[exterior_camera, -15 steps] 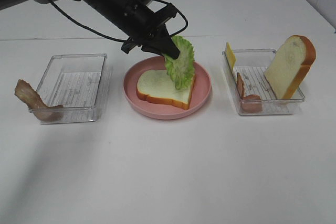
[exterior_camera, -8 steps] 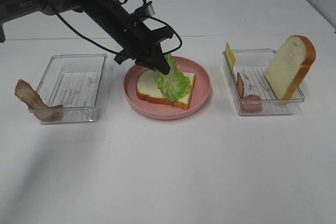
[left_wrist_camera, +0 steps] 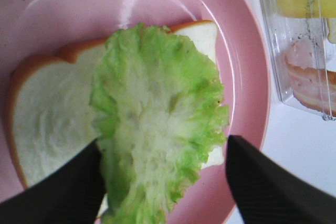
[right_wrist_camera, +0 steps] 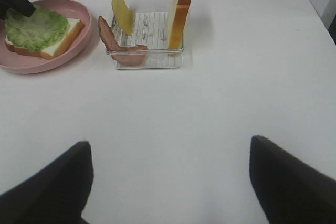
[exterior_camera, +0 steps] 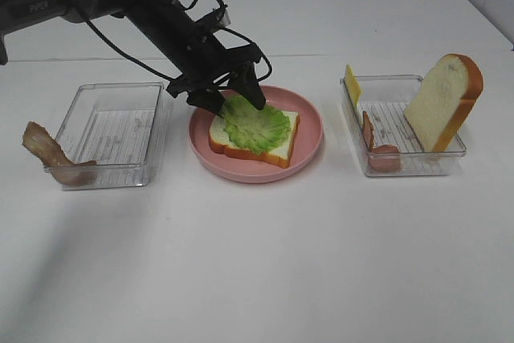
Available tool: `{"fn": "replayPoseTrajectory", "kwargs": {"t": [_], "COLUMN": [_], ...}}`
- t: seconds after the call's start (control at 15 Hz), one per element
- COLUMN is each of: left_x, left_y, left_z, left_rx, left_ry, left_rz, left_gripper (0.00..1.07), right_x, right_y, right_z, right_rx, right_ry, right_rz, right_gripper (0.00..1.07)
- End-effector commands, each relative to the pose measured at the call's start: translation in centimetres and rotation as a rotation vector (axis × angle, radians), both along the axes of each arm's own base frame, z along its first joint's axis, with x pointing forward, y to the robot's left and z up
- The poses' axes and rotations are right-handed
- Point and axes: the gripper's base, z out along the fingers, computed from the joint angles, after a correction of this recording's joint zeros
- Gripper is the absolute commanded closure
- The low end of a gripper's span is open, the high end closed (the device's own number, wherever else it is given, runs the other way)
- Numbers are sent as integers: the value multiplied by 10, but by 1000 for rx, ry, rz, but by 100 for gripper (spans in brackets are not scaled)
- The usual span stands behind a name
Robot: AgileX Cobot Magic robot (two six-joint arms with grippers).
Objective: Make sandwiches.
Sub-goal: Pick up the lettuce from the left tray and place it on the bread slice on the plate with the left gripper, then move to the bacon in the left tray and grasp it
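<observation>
— So, where does the left gripper [exterior_camera: 234, 104] stand?

— Spread wide, pinching nothing. Its arm enters from the upper left of the high view, and the dark fingers [left_wrist_camera: 58, 192] straddle the back edge of the lettuce [exterior_camera: 255, 124], low over it.

— And the sandwich?

— Two layers so far. The lettuce lies flat on a bread slice [left_wrist_camera: 47, 124] on the pink plate [exterior_camera: 309, 130], at the centre of the frame. The right gripper [right_wrist_camera: 170, 182] is spread too, empty, over bare worktop [exterior_camera: 265, 263].

— What could go wrong?

— One finger looks pressed against the ruffled edge. If the leaf clings there, I judge a lift would drag it off the bread. The leaf also overhangs one side of the slice, so a nudge could tip it onto the plate.

— And the other parts?

— At the right, a clear tray [exterior_camera: 418, 165] holds a second bread slice [exterior_camera: 446, 98] on edge, a cheese slice [exterior_camera: 352, 84] and bacon [exterior_camera: 377, 146]. The upright slice could topple if clipped.

— Anything unclear?

— The wrist view cuts off the leaf's near end, so I cannot tell whether it truly touches the fingers. At the left of the frame a bacon strip [exterior_camera: 48, 154] hangs at the corner of a second tray [exterior_camera: 112, 86]. Whether it is inside or outside is hard to make out.
</observation>
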Motion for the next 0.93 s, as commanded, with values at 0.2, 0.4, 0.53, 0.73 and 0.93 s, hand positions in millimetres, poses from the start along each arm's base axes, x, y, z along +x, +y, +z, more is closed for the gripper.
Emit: {"fn": "replayPoseTrajectory", "kwargs": {"t": [0.2, 0.4, 0.53, 0.73, 0.93], "left_x": [0, -5, -10, -14, -17], "left_y": [9, 23, 35, 48, 60], "left_z": [42, 68, 83, 98, 121], "left_rx": [88, 229, 300, 387, 458], "left_ry": [-94, -150, -150, -150, -208], "left_rz": [39, 21, 24, 42, 100], "left_gripper": [24, 24, 24, 25, 26], "right_x": [0, 0, 0, 0, 0], "right_y": [0, 0, 0, 0, 0], "right_z": [0, 0, 0, 0, 0], "right_rx": [7, 7, 7, 7, 7], "right_ry": [-15, -15, -15, -15, -15], "right_rz": [-9, -9, -9, -9, -9], "right_gripper": [30, 30, 30, 30, 30]}}
